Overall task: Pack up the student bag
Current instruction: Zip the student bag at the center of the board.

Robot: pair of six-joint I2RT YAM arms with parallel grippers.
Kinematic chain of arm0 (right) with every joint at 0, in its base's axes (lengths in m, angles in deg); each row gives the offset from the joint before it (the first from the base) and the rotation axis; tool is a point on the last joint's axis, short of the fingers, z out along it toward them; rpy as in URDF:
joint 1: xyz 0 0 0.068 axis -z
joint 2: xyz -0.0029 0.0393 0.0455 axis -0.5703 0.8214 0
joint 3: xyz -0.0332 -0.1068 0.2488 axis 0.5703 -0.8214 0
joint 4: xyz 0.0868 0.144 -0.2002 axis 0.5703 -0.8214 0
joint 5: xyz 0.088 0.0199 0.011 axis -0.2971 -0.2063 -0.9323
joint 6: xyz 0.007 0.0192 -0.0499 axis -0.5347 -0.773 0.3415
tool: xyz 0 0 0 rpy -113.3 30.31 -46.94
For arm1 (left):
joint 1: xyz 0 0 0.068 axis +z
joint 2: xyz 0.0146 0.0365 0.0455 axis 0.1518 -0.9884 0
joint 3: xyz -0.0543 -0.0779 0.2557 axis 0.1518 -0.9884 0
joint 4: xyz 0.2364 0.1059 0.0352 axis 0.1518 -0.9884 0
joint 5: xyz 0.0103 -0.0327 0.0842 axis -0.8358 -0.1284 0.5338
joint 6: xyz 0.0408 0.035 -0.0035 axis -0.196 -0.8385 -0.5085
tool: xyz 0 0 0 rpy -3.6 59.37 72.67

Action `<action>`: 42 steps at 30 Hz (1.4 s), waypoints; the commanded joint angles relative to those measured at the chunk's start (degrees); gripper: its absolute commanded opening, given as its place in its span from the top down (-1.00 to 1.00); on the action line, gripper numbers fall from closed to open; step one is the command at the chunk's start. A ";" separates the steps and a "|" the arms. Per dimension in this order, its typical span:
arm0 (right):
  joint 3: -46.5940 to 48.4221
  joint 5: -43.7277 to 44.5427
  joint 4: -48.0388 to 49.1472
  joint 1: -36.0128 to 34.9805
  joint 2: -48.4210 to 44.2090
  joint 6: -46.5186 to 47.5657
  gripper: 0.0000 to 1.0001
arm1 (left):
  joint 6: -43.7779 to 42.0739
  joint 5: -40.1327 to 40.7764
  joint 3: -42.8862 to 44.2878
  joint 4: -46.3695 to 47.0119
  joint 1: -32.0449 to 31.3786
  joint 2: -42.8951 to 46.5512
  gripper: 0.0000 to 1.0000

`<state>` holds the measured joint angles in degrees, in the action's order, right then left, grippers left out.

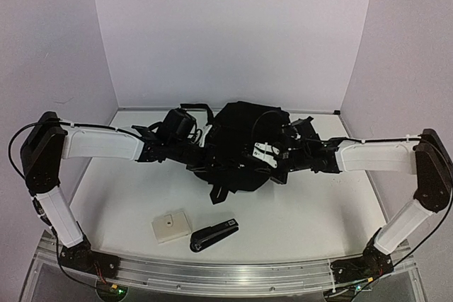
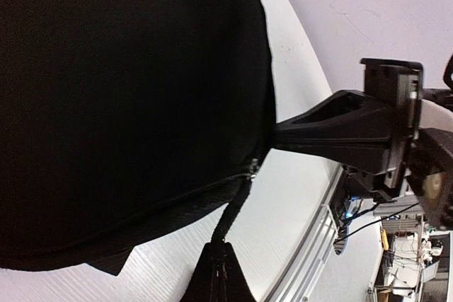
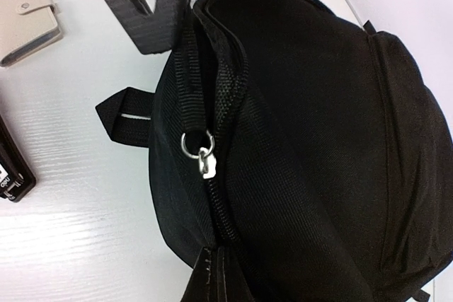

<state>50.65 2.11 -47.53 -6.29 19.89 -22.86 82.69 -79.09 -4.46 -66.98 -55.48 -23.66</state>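
**Bag: opening step in hand**

Left gripper (image 2: pixel 222 259): I am pinching it shut on bag (image 1: pixel 241 139) webbing. The bag is lying mid-table, toward the back. Right gripper (image 3: pixel 212 263): it is clamping the seam just below the zip pull (image 3: pixel 205 162). I am judging the next move as catching that pull. Case (image 1: pixel 170 226) and stapler (image 1: pixel 214 234) are waiting in front.

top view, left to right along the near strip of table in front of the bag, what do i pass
left arm's base → beige case → black stapler → right arm's base; student bag lies behind and overlaps them, so it is left out
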 commanded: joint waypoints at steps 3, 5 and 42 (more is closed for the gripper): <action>-2.89 3.92 -3.27 4.62 -3.77 0.90 1.00 | -0.79 7.37 -1.74 -4.43 3.13 3.61 0.99; -3.33 3.39 -3.71 5.96 -4.24 1.25 1.00 | -0.81 7.58 -2.31 -4.55 3.54 4.00 1.00; -3.41 -0.94 1.30 -1.48 -0.85 3.91 0.40 | -0.88 -9.40 4.21 7.96 -4.07 0.33 1.00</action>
<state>49.78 -2.07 -47.33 -7.81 22.47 -20.95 80.41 -88.26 0.32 -63.82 -60.21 -26.75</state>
